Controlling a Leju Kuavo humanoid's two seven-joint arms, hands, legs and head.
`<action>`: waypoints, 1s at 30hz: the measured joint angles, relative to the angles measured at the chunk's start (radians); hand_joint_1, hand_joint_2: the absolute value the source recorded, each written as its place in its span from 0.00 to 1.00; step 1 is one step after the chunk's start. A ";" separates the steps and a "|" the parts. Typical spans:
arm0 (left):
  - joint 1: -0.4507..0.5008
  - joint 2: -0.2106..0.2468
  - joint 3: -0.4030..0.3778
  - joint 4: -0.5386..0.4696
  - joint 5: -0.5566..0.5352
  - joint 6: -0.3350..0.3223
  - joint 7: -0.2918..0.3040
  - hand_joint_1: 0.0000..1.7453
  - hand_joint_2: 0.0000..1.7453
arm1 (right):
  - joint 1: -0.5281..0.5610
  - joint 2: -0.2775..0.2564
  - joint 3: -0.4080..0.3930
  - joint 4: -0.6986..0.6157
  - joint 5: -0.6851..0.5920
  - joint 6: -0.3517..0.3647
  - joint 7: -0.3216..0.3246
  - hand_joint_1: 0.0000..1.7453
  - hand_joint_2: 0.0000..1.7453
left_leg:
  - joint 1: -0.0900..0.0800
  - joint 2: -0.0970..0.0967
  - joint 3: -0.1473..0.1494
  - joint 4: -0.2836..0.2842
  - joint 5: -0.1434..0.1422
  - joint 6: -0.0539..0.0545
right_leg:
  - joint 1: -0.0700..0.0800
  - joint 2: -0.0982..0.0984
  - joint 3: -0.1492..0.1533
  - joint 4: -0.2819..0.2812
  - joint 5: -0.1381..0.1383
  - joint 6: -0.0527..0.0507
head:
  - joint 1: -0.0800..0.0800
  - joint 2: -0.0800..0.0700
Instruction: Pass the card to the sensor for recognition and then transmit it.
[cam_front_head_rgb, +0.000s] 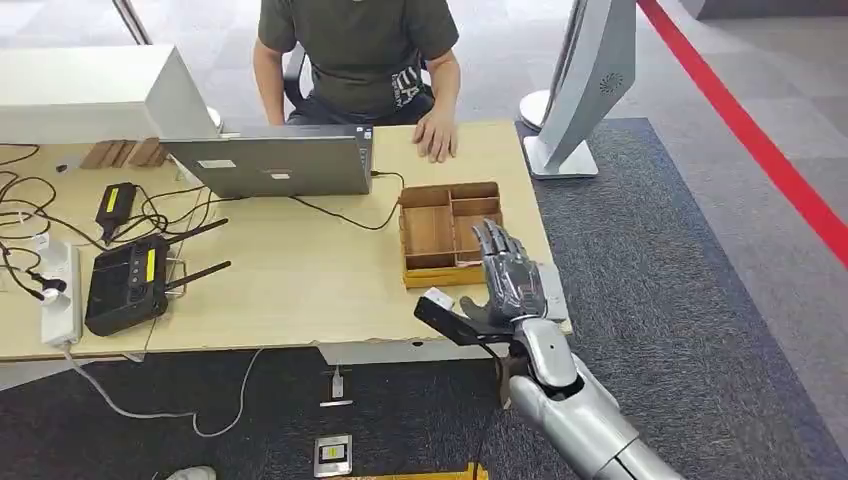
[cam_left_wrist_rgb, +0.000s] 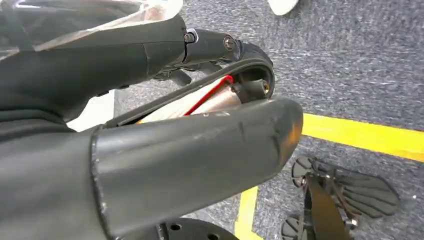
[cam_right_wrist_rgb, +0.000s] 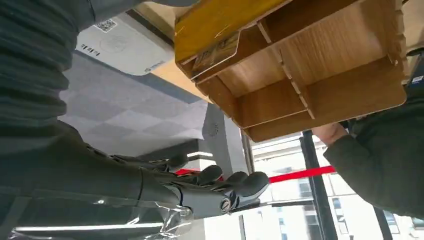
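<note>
1. The fingers (cam_front_head_rgb: 497, 245) of the right hand (cam_front_head_rgb: 510, 285) are straight and spread wide, holding nothing I can see. They reach over the near right corner of the wooden tray (cam_front_head_rgb: 440, 277). The thumb is splayed well apart, toward the worktop's (cam_front_head_rgb: 300, 290) near edge.
2. In the right wrist view, what I take to be the card (cam_right_wrist_rgb: 216, 49) lies in a narrow compartment along the tray's wall, not yet picked up.
3. The grey sensor (cam_right_wrist_rgb: 120, 47) sits just beside the tray, at the worktop's right edge.
4. The left hand (cam_left_wrist_rgb: 150, 165) hangs over the floor; I cannot tell its finger state.

Risks, as I judge them:
- The card lies flat in a tight slot, so the fingers may skid off it.
- A heavy press could shove the tray.
- A weak pinch could drop the card off the worktop's near edge.
</note>
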 joint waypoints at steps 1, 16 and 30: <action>0.000 -0.001 0.000 0.000 0.000 0.001 0.002 0.00 0.00 | -0.009 0.004 0.000 0.010 0.021 -0.004 -0.001 0.00 1.00 | 0.000 0.000 0.000 0.000 0.000 0.000 | 0.000 0.000 0.000 0.000 0.000 0.000 | 0.000 0.000; 0.000 -0.003 0.000 0.000 -0.017 -0.013 -0.007 0.00 0.00 | -0.053 0.021 -0.018 0.155 0.258 -0.024 0.082 0.00 1.00 | 0.000 0.000 0.000 0.000 0.000 0.000 | 0.000 0.000 0.000 0.000 0.000 0.000 | 0.000 0.000; 0.001 -0.003 0.000 0.000 -0.019 -0.017 -0.011 0.00 0.00 | -0.067 0.030 -0.055 0.255 0.240 -0.028 0.028 0.00 1.00 | 0.000 0.000 0.000 0.000 0.000 0.000 | 0.000 0.000 0.000 0.000 0.000 0.000 | 0.000 0.000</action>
